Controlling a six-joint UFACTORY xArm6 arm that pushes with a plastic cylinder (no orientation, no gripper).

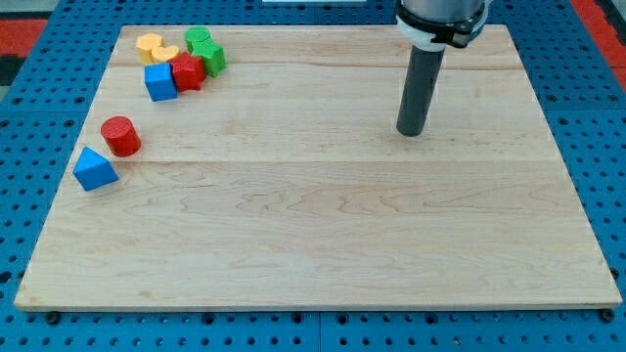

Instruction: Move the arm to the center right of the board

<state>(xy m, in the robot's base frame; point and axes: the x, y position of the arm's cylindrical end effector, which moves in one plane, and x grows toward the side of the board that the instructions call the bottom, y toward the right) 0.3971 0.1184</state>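
Note:
My tip (411, 132) rests on the wooden board (323, 225), right of centre and in the upper half, far from every block. All blocks lie at the view's left. A cluster at the top left holds a yellow block (150, 44), a yellow heart-like block (165, 55), a green block (199, 39), a second green block (212, 58), a red block (187, 72) and a blue cube (159, 82). Lower down stand a red cylinder (121, 136) and a blue triangular block (94, 169).
The board lies on a blue perforated table (29, 117). The arm's dark rod and white collar (437, 37) come down from the view's top right.

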